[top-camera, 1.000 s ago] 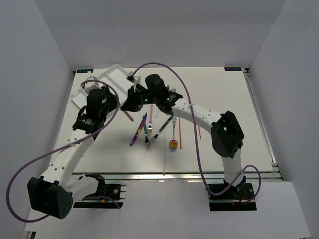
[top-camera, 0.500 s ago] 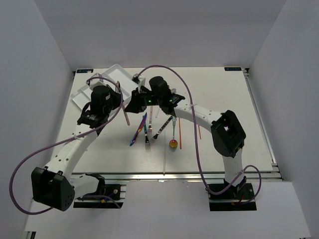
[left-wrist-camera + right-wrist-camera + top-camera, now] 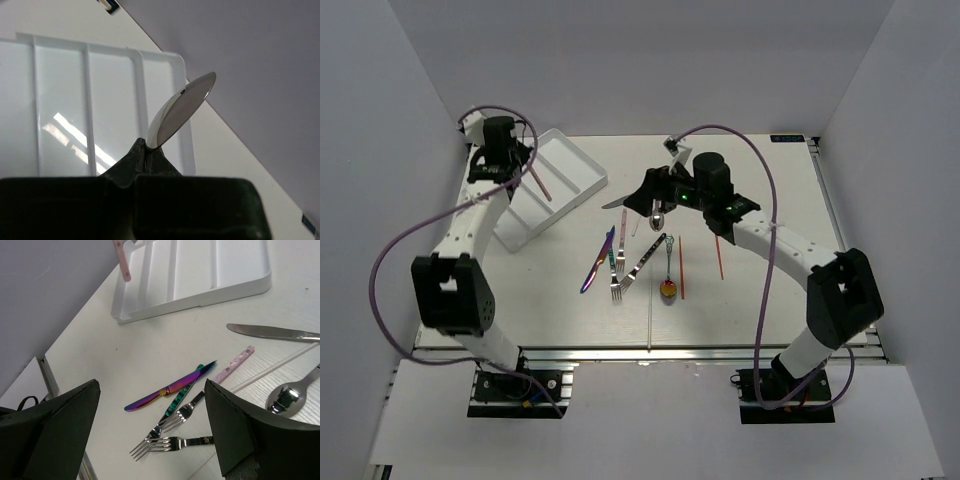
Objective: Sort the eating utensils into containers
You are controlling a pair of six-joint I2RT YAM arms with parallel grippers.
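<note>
Top view: the left claw (image 3: pixel 512 160) hangs over the white tray (image 3: pixel 570 165) at the counter's (image 3: pixel 770 270) far-left corner, arm stretched long, carrying a pink-handled spoon (image 3: pixel 540 183).

Left wrist: it's clamped tight, bowl up. Next job, I'd say: lower it into a compartment and release.

Right wrist: the right claw (image 3: pixel 151 385) gapes wide over loose cutlery (image 3: pixel 170 388) mid-counter.

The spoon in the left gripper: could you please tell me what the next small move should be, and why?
Probably lower the left gripper a little toward the white tray before releasing. It is shut on the spoon, which hangs over the tray's long compartments. Those in view look bare, so a short descent should let the spoon land inside rather than bounce out.
</note>
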